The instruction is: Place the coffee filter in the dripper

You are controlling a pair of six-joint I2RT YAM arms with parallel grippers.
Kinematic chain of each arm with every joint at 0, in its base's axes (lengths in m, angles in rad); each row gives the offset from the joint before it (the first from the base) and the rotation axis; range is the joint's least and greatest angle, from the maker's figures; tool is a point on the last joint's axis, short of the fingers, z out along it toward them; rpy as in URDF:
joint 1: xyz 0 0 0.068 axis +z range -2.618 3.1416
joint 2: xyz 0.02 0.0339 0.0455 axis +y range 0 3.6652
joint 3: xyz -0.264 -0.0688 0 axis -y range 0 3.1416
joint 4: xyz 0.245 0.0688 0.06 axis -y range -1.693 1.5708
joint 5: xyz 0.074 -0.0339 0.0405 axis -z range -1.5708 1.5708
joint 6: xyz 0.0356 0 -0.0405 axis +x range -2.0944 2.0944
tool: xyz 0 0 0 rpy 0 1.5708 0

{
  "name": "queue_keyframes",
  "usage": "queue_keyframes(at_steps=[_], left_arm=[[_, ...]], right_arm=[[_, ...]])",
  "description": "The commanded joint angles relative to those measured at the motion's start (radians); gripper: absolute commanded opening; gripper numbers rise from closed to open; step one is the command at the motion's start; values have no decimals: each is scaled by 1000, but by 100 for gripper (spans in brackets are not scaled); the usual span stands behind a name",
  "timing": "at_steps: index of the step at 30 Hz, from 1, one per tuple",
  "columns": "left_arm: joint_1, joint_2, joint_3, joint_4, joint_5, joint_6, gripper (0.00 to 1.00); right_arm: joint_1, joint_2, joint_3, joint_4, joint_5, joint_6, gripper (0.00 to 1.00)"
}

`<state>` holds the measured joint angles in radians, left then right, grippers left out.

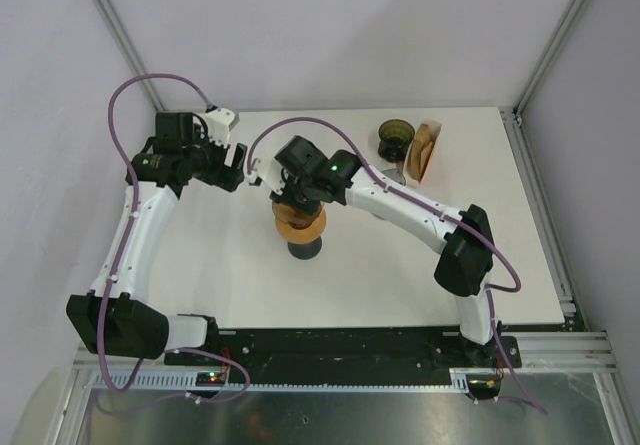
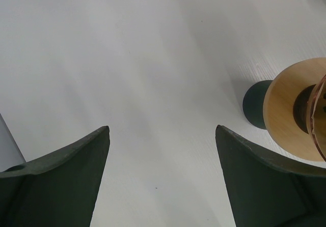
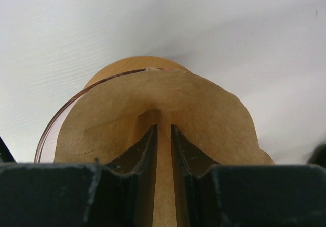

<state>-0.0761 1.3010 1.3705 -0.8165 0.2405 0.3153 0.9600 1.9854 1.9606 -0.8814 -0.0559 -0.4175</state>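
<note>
The brown paper coffee filter (image 3: 204,115) sits spread inside the glass dripper (image 3: 47,137), which rests on a wooden collar (image 3: 130,62). In the top view the dripper (image 1: 300,225) stands on a dark base (image 1: 305,250) at the table's middle. My right gripper (image 3: 164,127) is down inside the filter, its jaws nearly together on a fold of the paper. It shows from above over the dripper (image 1: 292,197). My left gripper (image 2: 163,135) is open and empty over bare table, left of the dripper (image 2: 290,109). It also shows in the top view (image 1: 238,170).
A dark glass cup (image 1: 396,137) and a holder with spare brown filters (image 1: 428,150) stand at the back right of the white table (image 1: 480,165). Grey walls close in on both sides.
</note>
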Motion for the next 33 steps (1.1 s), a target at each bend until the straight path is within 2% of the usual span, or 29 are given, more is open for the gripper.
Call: queue_keyframes(at_steps=[1, 6, 9, 14, 21, 25, 30, 33], left_arm=[[6, -41, -1, 25, 15, 17, 89], [6, -41, 1, 25, 14, 18, 89], [5, -41, 0, 26, 17, 17, 89], [5, -43, 0, 26, 24, 21, 89], [6, -44, -6, 25, 38, 19, 89], [5, -48, -22, 25, 77, 8, 88], [6, -50, -43, 27, 108, 7, 85], [5, -52, -55, 27, 120, 9, 84]], right_arm=[[-5, -46, 12, 29, -15, 17, 21], [-7, -73, 31, 44, -10, 13, 22], [-13, -90, 34, 58, 0, 13, 27], [-21, -114, 34, 73, 2, 13, 40], [-27, -145, 43, 94, 4, 23, 45], [-58, -219, 18, 165, -29, 111, 48], [-169, -400, -122, 292, -161, 253, 55], [-199, -531, -295, 377, -172, 231, 58]])
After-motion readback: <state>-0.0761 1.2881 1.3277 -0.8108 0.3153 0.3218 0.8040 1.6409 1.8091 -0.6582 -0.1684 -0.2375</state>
